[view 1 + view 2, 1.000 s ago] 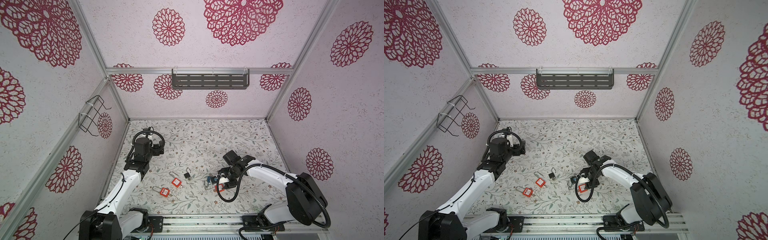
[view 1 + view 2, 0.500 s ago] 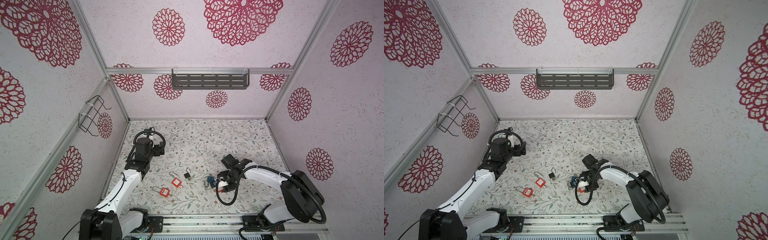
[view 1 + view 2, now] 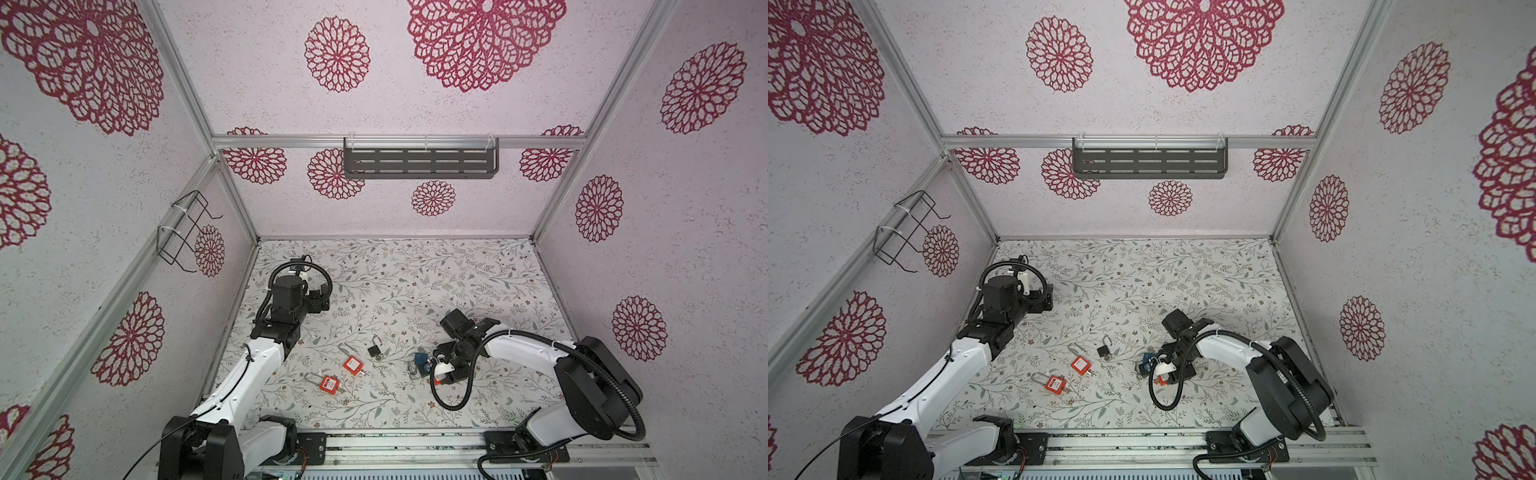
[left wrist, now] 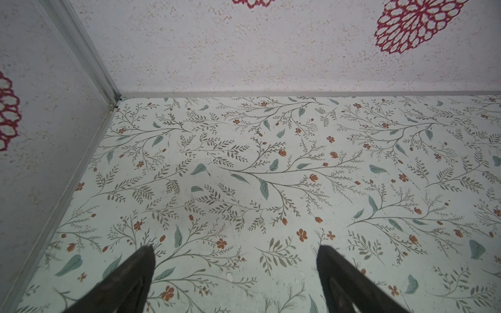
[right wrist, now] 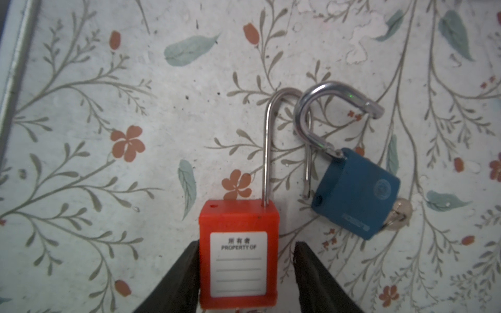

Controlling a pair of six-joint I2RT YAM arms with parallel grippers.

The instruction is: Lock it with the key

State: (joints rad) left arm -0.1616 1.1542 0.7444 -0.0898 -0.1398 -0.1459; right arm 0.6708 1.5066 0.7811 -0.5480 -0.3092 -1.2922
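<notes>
The right gripper (image 5: pixel 246 244) sits low over the floral table (image 5: pixel 108 189), its 2 dark fingers (image 5: pixel 179 276) straddling the body of a red padlock (image 5: pixel 238 260) that lies flat, label up. One finger meets the lock's side while a thin gap shows at the other, so the jaws are parted around it, not clamped. The lock's long shackle (image 5: pixel 267 151) is unlatched, and its free leg crosses the open shackle of a blue padlock (image 5: pixel 355 192) just beside it, which has a silver key (image 5: pixel 401 214) in its base. Further left on the table lie a second red padlock (image 3: pixel 352 365), a third red padlock (image 3: pixel 328 383) and a black padlock (image 3: pixel 375 351), each apart from the others. The left gripper (image 4: pixel 235 252) hangs spread wide over bare table near the left wall, holding nothing.
</notes>
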